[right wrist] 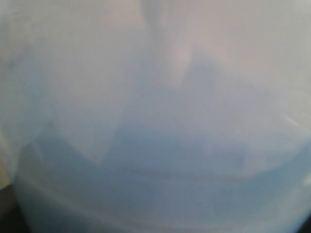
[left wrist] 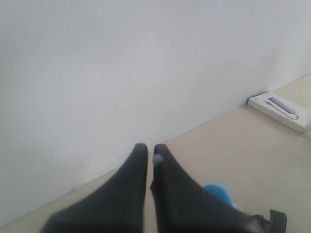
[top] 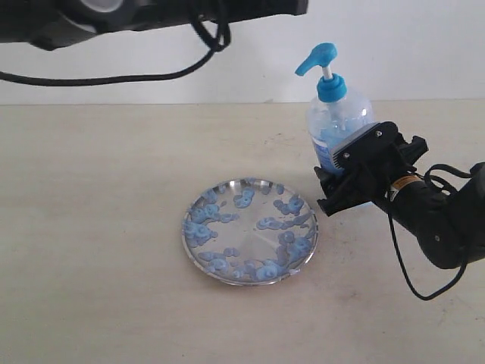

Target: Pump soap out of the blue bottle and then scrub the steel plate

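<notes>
The blue bottle (top: 339, 117) stands upright at the right of the steel plate (top: 227, 279), its blue pump head (top: 318, 57) pointing left. My right gripper (top: 333, 183) is opening around the bottle's lower body; in the right wrist view the blurred bottle (right wrist: 155, 145) fills the frame and hides the fingers. The plate has a printed pattern of pale blue flowers. My left gripper (left wrist: 150, 148) is shut and holds nothing, high above the table, with a small blue smear on one fingertip (left wrist: 158, 158). The pump head (left wrist: 217, 192) shows below it.
The left arm (top: 114, 15) and its black cable (top: 114, 78) cross the top of the exterior view. A flat white box (left wrist: 282, 110) lies on the table by the wall. The beige table (top: 91, 227) meets a white wall at the back.
</notes>
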`<state>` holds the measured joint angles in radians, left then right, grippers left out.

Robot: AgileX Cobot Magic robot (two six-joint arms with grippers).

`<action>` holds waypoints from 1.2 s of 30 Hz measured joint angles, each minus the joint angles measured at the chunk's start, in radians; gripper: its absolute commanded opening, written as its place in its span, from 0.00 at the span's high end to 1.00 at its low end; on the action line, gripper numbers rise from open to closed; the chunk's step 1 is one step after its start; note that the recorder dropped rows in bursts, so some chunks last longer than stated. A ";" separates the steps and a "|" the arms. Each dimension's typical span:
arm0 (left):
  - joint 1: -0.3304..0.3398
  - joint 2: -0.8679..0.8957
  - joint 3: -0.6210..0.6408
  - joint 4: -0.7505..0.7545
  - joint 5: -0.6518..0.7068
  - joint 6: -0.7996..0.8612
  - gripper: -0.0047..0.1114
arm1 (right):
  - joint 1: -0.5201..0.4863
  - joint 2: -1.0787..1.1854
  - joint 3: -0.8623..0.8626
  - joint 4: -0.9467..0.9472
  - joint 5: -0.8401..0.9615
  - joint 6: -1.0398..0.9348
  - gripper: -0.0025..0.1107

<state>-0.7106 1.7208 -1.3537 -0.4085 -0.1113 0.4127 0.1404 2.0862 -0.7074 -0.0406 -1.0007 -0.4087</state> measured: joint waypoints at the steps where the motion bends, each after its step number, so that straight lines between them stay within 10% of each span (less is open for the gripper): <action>1: -0.011 0.020 -0.020 0.014 -0.009 0.000 0.92 | 0.000 0.000 0.000 0.000 0.000 0.000 0.97; 36: -0.053 0.186 -0.108 0.124 0.000 -0.007 0.92 | 0.000 0.000 0.000 0.000 0.002 0.011 0.97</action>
<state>-0.7634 1.9070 -1.4614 -0.2850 -0.1110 0.4054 0.1404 2.0862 -0.7074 -0.0406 -0.9989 -0.3977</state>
